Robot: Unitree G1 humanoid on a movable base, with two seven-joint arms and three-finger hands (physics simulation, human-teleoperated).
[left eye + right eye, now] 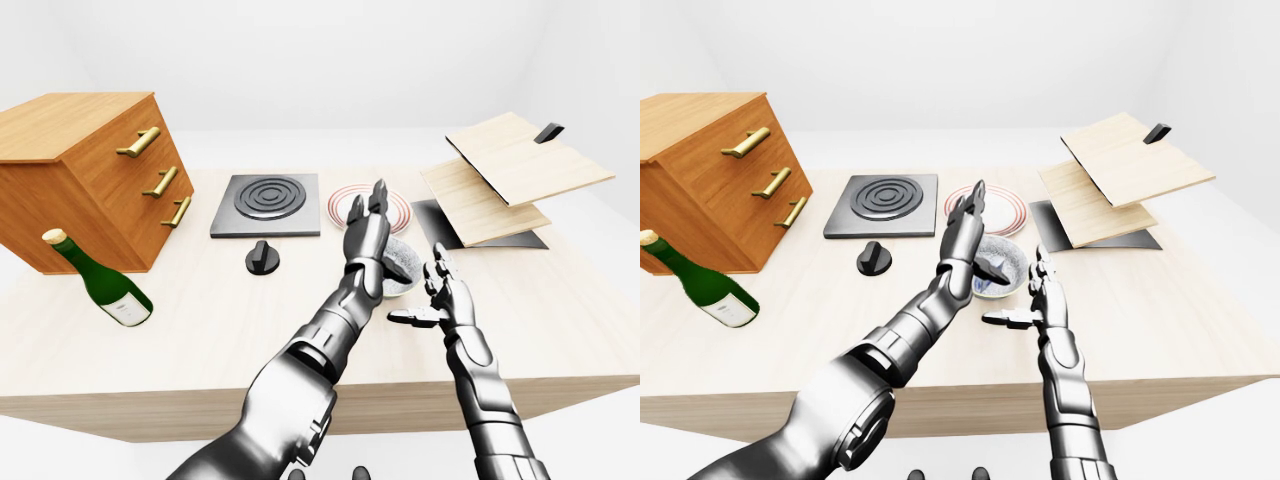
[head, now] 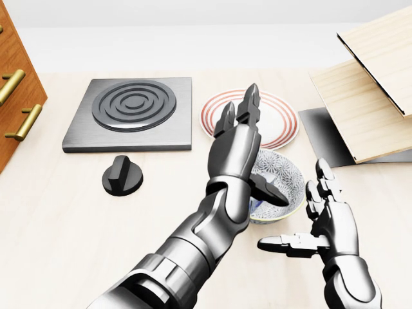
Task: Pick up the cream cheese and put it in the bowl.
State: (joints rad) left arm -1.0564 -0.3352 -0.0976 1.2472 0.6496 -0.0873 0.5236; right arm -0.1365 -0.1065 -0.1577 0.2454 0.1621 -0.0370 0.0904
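Rising from the bottom edge of the head view, the left arm ends in the left hand point(image 2: 237, 138), fingers spread and straight, thumb reaching over the bowl point(image 2: 282, 172) and hiding its left side. Cream cheese cannot be made out; a bluish patch inside the bowl in the right-eye view may be it. Patterned in blue and white, the bowl sits mid-table, just below the red-ringed plate point(image 2: 283, 122). Beside it the right hand point(image 2: 325, 222) hovers wide open, empty.
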